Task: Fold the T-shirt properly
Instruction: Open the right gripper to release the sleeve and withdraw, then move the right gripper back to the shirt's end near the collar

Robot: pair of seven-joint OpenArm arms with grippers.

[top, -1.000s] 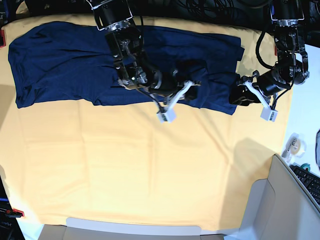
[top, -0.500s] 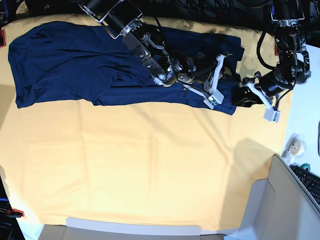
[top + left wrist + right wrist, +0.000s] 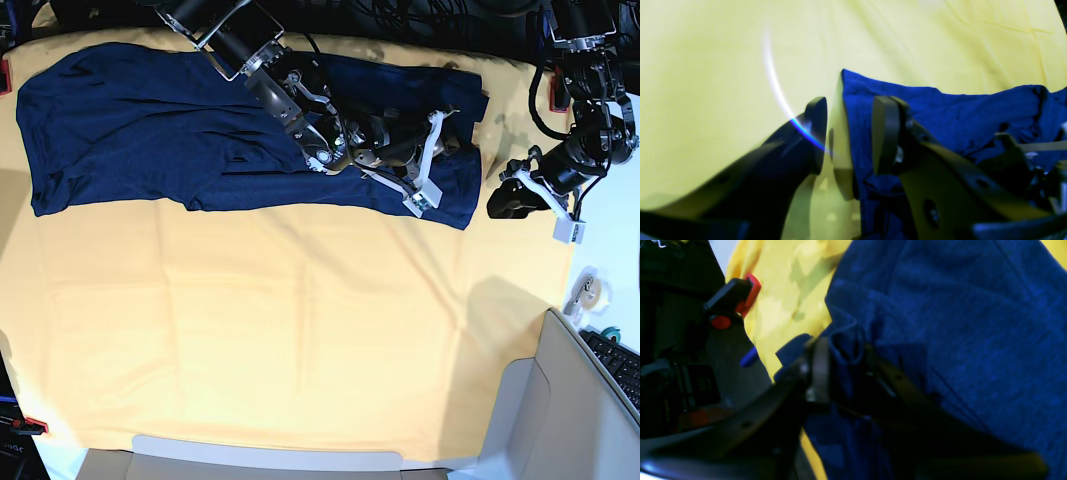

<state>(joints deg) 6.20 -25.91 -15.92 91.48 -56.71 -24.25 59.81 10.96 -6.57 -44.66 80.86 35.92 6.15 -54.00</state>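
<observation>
The dark navy T-shirt [image 3: 130, 120] lies spread along the far side of the yellow-orange cloth [image 3: 300, 330]. My right gripper [image 3: 455, 135] is over the shirt's right end. In the right wrist view the gripper [image 3: 843, 363] is opening on a bunched fold of the shirt [image 3: 973, 323]. My left gripper [image 3: 497, 203] is just right of the shirt's near right corner, over the cloth. In the left wrist view the gripper [image 3: 850, 133] is open and holds nothing, and the shirt's edge [image 3: 940, 110] lies beyond the fingertips.
A tape roll [image 3: 590, 292] and a keyboard [image 3: 620, 365] sit on the white surface at the right. A grey box [image 3: 540, 420] stands at the near right corner. Red clamps [image 3: 557, 90] hold the cloth at the left edge.
My right arm swung right along the shirt to its right end. My left gripper drew back to the right, off the shirt's corner.
</observation>
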